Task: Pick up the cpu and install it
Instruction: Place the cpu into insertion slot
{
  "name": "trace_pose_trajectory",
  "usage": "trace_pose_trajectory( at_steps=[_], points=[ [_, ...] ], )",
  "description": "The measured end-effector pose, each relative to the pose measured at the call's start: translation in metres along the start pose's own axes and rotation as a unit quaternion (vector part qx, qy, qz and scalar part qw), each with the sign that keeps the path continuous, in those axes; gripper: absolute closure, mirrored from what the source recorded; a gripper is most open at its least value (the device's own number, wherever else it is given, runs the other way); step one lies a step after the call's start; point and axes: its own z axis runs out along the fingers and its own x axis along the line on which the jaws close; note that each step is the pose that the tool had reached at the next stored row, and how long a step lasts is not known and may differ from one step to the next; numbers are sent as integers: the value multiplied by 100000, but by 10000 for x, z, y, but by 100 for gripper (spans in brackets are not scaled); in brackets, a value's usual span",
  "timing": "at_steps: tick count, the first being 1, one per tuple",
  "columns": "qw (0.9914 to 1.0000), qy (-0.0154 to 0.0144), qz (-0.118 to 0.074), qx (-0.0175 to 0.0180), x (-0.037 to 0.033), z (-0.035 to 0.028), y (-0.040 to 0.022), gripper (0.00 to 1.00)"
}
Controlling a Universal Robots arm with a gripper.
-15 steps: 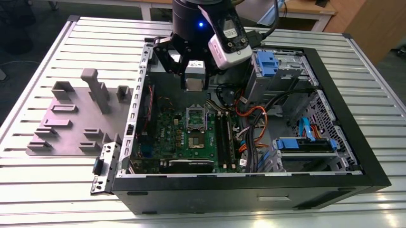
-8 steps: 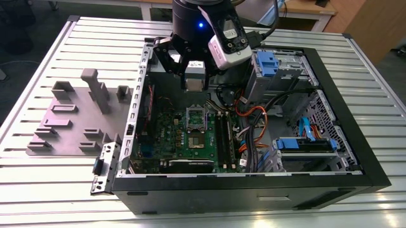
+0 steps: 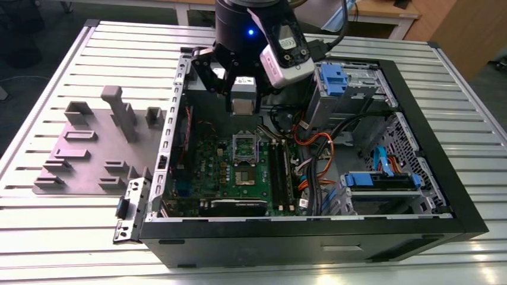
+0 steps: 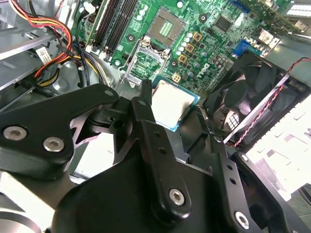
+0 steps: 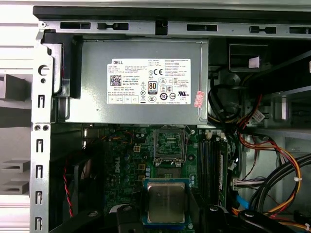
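Note:
The cpu point(image 5: 166, 203), a flat silver square with a thin blue-green rim, hangs above the green motherboard point(image 3: 208, 166) inside the open computer case point(image 3: 317, 237). My gripper point(image 5: 166, 209) is shut on it, with black fingers point(image 4: 144, 109) against two opposite edges. In the exterior view the gripper point(image 3: 243, 102) holds the cpu point(image 3: 243, 95) over the back of the case. The open socket point(image 5: 168, 145) with its raised silver metal frame point(image 4: 138, 65) lies just beyond the cpu in both wrist views. In the exterior view the socket point(image 3: 244, 149) is below the gripper and nearer the camera.
A grey metal box with a white label point(image 5: 143, 82) sits beyond the socket. A black fan point(image 4: 248, 97) and memory slots point(image 5: 211, 160) flank the socket. Orange and black cables point(image 3: 313, 151) and blue drive bays point(image 3: 333, 77) fill the exterior view's right. A grey fixture plate point(image 3: 95, 154) lies outside the case.

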Motion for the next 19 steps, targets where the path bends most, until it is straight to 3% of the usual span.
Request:
trace_pose_trajectory(
  at_steps=[15, 19],
  points=[
    [100000, 2, 3, 1, 0, 142, -8, 53],
    [100000, 11, 1, 21, 0, 148, -9, 53]
  ],
)
